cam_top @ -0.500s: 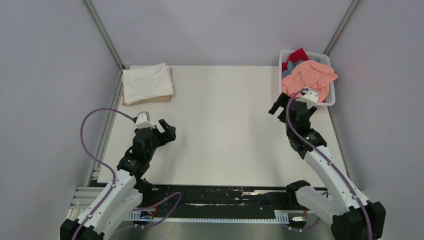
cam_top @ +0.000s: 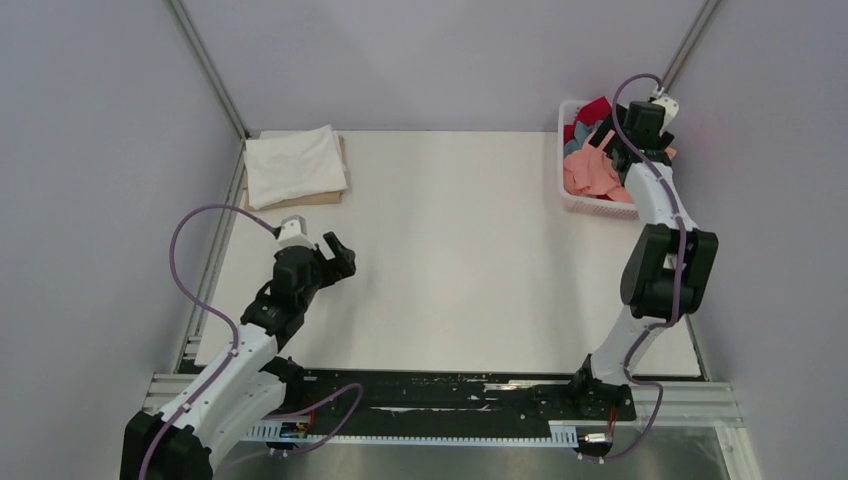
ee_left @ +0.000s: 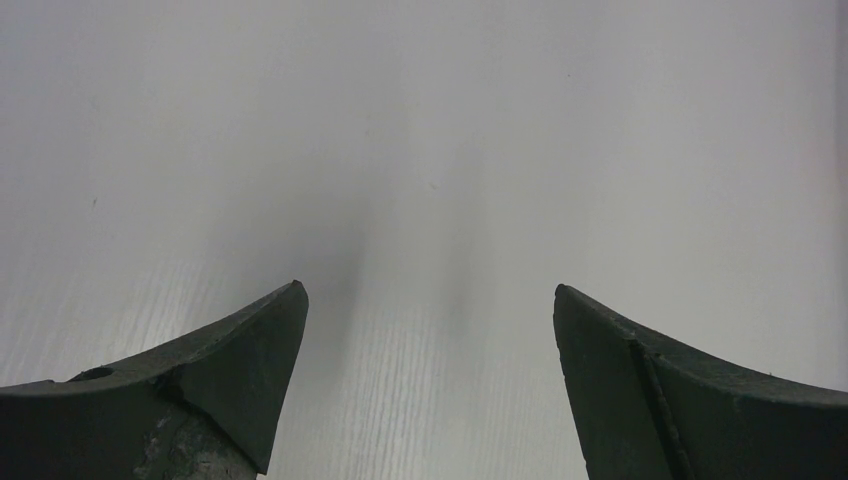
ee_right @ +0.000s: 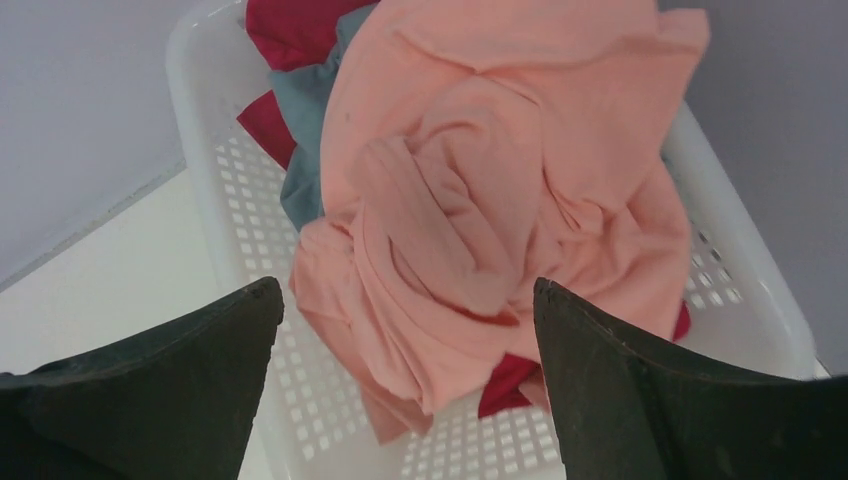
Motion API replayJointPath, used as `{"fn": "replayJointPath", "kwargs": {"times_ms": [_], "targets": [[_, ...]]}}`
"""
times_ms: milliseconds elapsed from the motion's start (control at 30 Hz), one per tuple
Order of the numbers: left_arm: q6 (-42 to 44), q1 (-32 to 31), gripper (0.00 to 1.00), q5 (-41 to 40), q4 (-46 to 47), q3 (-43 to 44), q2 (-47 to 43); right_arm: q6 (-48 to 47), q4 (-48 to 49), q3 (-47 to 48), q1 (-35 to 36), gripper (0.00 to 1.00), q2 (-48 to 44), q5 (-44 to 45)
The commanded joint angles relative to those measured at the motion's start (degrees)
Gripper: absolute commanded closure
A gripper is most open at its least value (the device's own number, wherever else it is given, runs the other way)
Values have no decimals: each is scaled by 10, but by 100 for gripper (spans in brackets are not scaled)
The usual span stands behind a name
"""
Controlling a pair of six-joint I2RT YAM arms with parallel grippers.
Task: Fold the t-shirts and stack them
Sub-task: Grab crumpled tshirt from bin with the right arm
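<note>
Several crumpled t-shirts fill the white basket (ee_right: 250, 180) at the back right: a salmon-pink one (ee_right: 500, 200) on top, a grey-blue one (ee_right: 305, 140) and a red one (ee_right: 290, 30) beneath. My right gripper (ee_right: 405, 285) hangs open just above the pink shirt (cam_top: 592, 172), touching nothing. The right arm reaches over the basket (cam_top: 585, 205), and its gripper (cam_top: 612, 148) points down into it. A folded white t-shirt (cam_top: 295, 165) lies at the back left. My left gripper (cam_top: 343, 258) hovers open and empty over bare table (ee_left: 430, 150).
The white shirt rests on a thin tan board (cam_top: 300, 201). Grey walls and metal posts close in the table at the back and on both sides. The right wall stands just to the right of the basket.
The right arm has stretched out from in front of the basket to over it. The left arm has hardly moved.
</note>
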Motion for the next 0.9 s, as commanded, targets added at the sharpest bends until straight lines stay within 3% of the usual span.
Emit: {"fn": "replayJointPath", "kwargs": {"times_ms": [0,100,200,433,467,667,867], "targets": [[2,-2,0,-19,12,31,11,-40,-42,137,-10,9,124,-61],[2,-2,0,-20,4,33,10,-46,-46,190,-10,14,185,-27],[2,-2,0,-20,3,32,5,-49,-47,212,-11,26,218,3],[1,-2,0,-19,-10,29,-20,-64,-45,221,-20,93,207,41],[1,-3,0,-19,-12,29,-24,-65,-45,221,-25,99,198,40],[-4,-2,0,-10,-24,26,-58,-83,-41,215,-28,100,79,6],[-12,-3,0,4,-36,18,-97,-73,-35,233,-25,100,-58,-108]]}}
